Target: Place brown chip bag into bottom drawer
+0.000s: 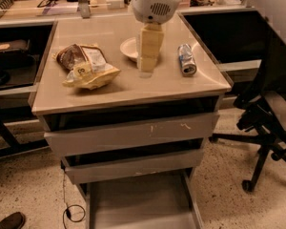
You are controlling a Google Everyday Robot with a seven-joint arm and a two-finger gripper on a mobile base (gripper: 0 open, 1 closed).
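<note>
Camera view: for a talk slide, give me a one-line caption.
The gripper hangs over the cabinet top by the white bowl; brown chip bag lies apart; bottom drawer open.

A bowl (129, 48) sits mid-surface (152, 87), half hidden by the claw (148, 63) hanging just in front of it. Right of the bowl a can (186, 59) lies on its side. Farther right, on the floor, stands a black chair (269, 123). Below the bowl are two scuffed drawers (133, 133).

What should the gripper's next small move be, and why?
Probably a sideways shift toward the brown chip bag: the gripper hangs by the white bowl at mid-table, the bag lies apart from it on the tabletop, untouched, and the bottom drawer already stands open below.
</note>
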